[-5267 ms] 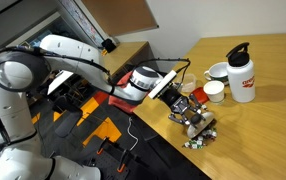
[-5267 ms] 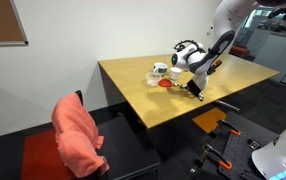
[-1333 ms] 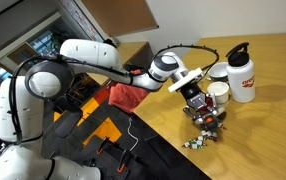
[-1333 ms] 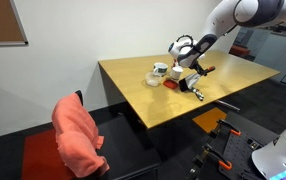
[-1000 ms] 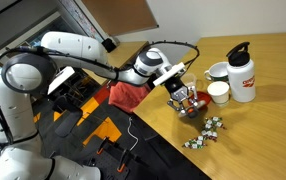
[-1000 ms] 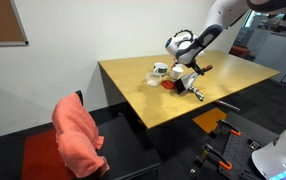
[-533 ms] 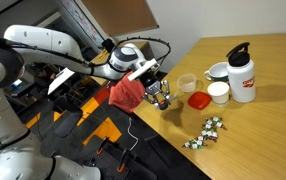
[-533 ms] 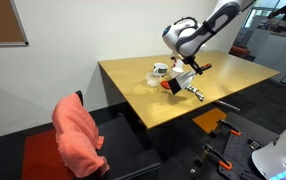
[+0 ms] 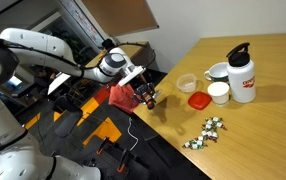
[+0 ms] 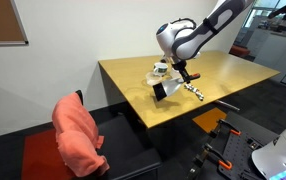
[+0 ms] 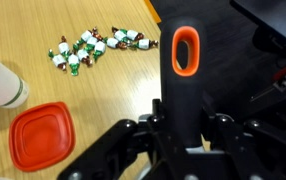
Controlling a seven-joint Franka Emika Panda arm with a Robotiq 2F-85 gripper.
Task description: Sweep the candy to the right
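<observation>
1. Gripper (image 11: 183, 128) clenched on a black tool (image 11: 183, 92); in the wrist view the handle's end, with an orange-rimmed slot, points to 12 o'clock.
2. Candy (image 11: 96, 46) lies in a loose cluster on the wooden table (image 11: 93, 100), at about 10 o'clock from the gripper and apart from the tool.
3. Red lid (image 11: 40, 137) lies flat at 9 o'clock from the gripper, with the candy at 1 o'clock from it, not touching.
4. In an exterior view the gripper (image 9: 145, 98) hangs near the table's edge, with the candy (image 9: 205, 132) well apart at 4 o'clock.
5. White cup (image 9: 217, 92) and white bottle (image 9: 242, 75) stand at roughly 12 to 1 o'clock from the candy.
</observation>
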